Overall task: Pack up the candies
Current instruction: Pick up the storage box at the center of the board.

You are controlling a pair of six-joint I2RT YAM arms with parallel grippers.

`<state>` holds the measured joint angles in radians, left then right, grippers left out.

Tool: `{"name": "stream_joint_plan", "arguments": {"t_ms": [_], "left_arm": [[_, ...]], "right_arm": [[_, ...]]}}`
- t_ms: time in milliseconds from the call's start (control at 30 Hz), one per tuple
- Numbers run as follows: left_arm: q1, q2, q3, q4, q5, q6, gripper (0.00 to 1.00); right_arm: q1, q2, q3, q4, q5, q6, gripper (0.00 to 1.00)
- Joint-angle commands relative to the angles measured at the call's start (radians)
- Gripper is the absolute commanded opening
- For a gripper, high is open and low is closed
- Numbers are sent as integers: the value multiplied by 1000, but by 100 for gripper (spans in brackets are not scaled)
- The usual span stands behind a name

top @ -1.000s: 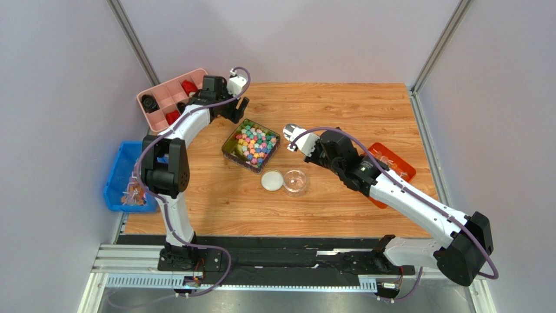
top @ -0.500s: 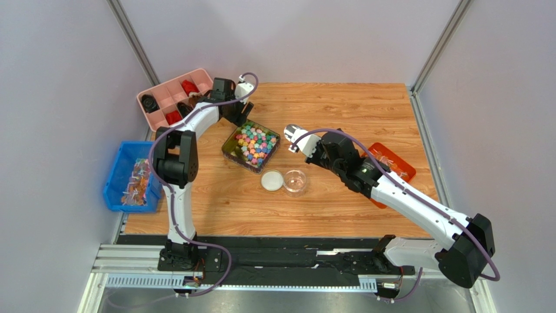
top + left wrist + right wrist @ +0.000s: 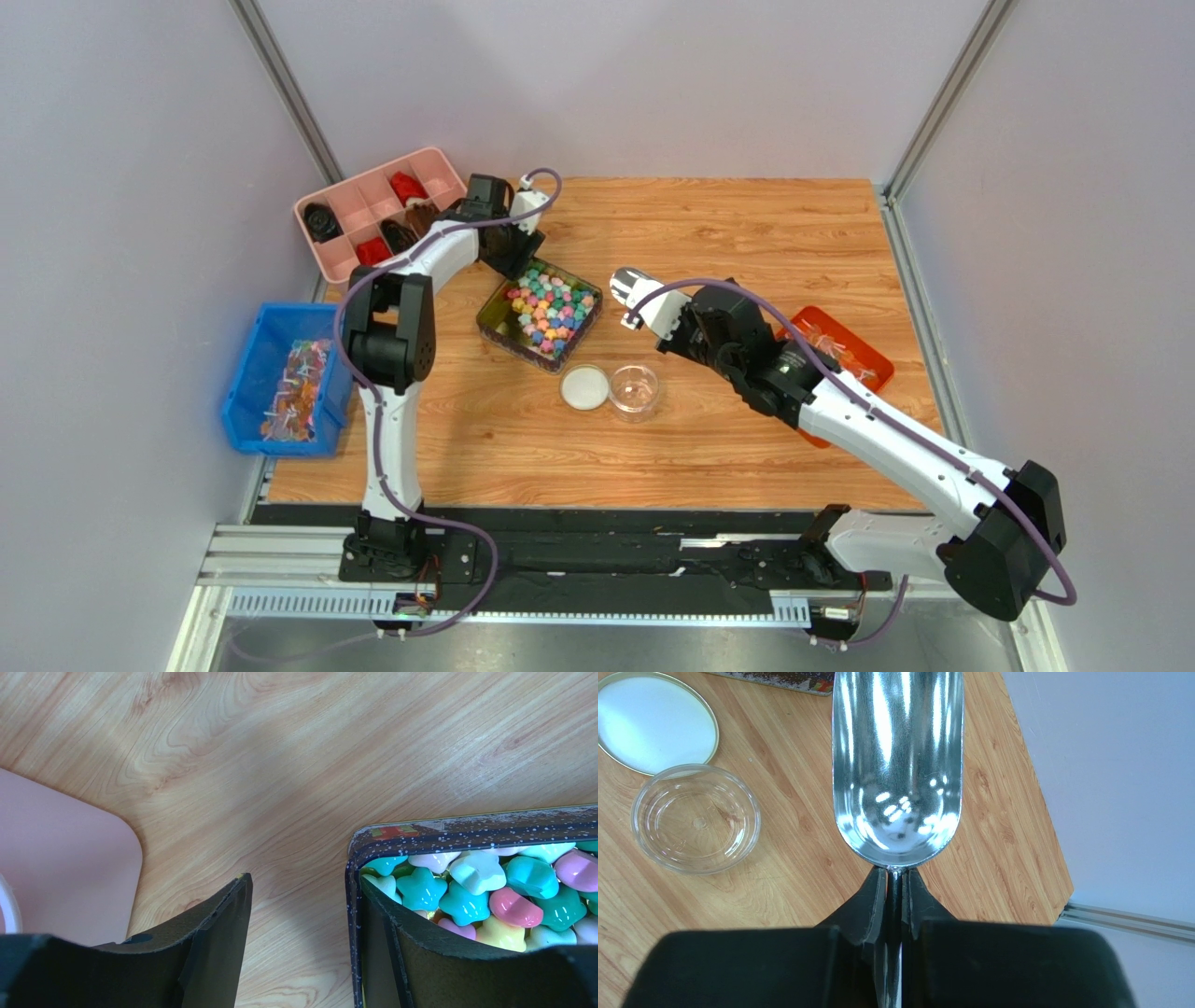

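The candies are small pastel sweets that fill a dark square tin mid-table. In the left wrist view the candies lie just inside the tin's rim. My left gripper is open at the tin's far-left corner. That gripper straddles the wall, one finger inside among the sweets and one outside on the wood. My right gripper is shut on the handle of an empty metal scoop, right of the tin. Seen from the right wrist, the scoop extends forward from the gripper.
A clear round jar and its white lid sit in front of the tin, and show as jar and lid in the right wrist view. A pink compartment tray stands far left, a blue bin off the table's left edge, an orange tray at right.
My left gripper has come down onto the tin's corner, and its jaws have narrowed. The right arm and scoop have stayed put.
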<state>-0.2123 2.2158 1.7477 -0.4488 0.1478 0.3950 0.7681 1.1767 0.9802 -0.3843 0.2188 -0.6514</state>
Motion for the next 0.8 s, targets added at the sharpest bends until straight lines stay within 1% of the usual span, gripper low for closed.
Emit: {"name": "stream_joint_plan", "arguments": {"t_ms": [0, 233, 333, 367, 433, 467, 533, 600, 667, 700, 767], "left_arm": [[-16, 22, 56, -27, -40, 24, 62], [-29, 47, 64, -47, -60, 33, 59], [-30, 51, 72, -59, -65, 38, 54], [-30, 51, 72, -63, -65, 38, 49], [-30, 51, 76, -70, -67, 39, 42], [-30, 51, 79, -73, -59, 41, 30], [-30, 58, 90, -86, -50, 36, 20], [-30, 64, 101, -100, -36, 33, 16], [-30, 73, 119, -117, -31, 30, 4], [-30, 74, 124, -123, -33, 27, 1], [-30, 68, 125, -129, -36, 18, 0]], "right_arm": [[14, -26, 2, 58, 4, 2, 0], [26, -25, -5, 59, 4, -2, 0], [34, -25, -5, 59, 4, -5, 0], [36, -25, -3, 59, 4, -7, 0], [43, -25, -5, 58, 7, -11, 0], [43, -25, -3, 58, 8, -11, 0], [48, -22, 5, 55, 13, -13, 0], [49, -26, 8, 51, 14, -14, 0], [48, -26, 12, 48, 17, -14, 0], [48, -25, 14, 44, 17, -14, 0], [46, -25, 23, 36, 16, -14, 0]]}}
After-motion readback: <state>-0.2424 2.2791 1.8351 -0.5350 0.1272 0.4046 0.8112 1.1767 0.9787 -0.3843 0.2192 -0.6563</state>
